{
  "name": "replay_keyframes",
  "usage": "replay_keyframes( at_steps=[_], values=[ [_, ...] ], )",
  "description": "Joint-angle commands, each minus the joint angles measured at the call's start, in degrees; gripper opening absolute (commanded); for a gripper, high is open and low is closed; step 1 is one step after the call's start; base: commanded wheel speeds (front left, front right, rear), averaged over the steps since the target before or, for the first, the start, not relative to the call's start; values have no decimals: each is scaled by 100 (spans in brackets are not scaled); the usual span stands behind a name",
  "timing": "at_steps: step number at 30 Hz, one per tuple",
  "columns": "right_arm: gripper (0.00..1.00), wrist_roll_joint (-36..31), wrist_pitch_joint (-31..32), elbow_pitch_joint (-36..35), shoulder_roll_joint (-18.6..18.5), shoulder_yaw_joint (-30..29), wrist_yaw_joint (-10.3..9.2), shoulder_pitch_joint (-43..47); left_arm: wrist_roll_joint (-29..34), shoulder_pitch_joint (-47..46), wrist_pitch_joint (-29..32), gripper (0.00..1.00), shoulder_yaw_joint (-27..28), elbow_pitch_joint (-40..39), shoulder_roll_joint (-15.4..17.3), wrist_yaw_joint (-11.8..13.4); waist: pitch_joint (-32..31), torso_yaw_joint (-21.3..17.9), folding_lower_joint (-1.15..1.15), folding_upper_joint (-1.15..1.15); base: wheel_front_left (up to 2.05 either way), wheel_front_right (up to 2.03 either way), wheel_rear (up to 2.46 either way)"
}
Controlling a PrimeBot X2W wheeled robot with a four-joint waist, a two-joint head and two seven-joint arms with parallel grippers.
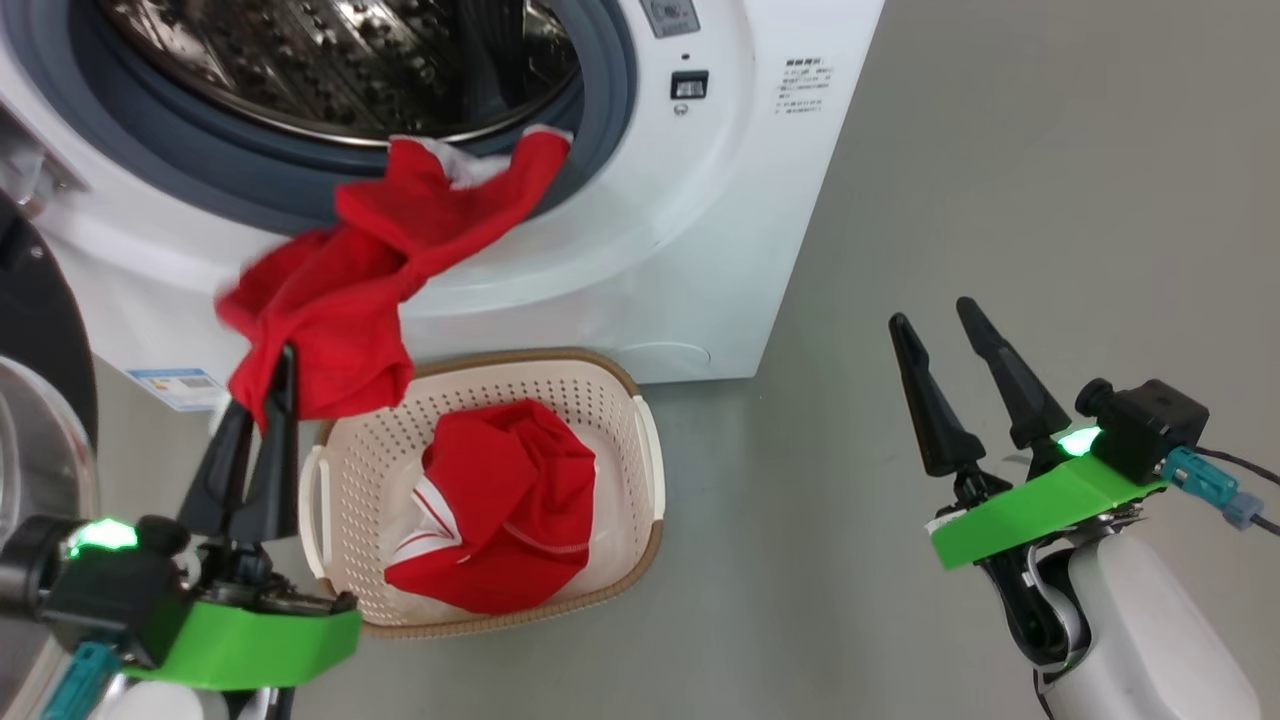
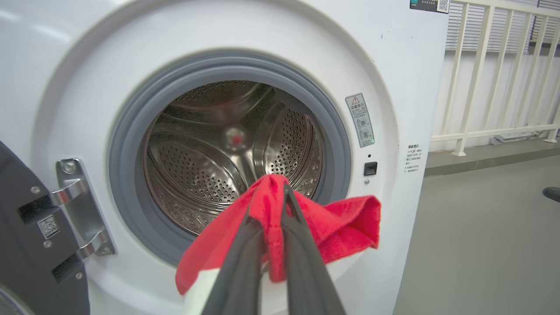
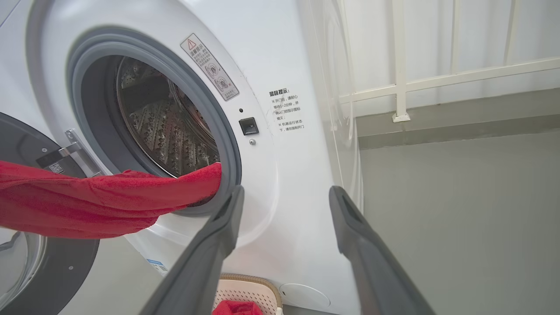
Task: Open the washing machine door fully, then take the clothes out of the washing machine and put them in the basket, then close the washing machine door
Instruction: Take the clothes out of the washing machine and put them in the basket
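Clothes trail over the gasket lip, pinched in left pincer; right pincer (spread wide) hangs over open floor.

Grey floor, smooth, matte. White washing machine stands on it, base flat to floor. Cream basket sits on floor just in front of machine's lower front. Beside machine, raised grey kerb runs along floor edge; white railing post footed on kerb.
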Motion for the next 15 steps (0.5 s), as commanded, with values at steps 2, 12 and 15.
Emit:
replay_keyframes(
  at_steps=[2,12,15],
  values=[
    [100,38,-27,-110,0,141,9,171,83,-27,-51,0,275,-334,207,63,-140,43,0,0,0,0,0],
    [100,74,-27,-128,-5,146,9,239,89,98,104,0,306,-890,283,183,-189,31,0,0,0,0,0],
    [100,66,-27,-135,-2,139,9,241,-72,123,224,0,269,-733,251,138,-153,27,0,0,0,0,0]
  ],
)
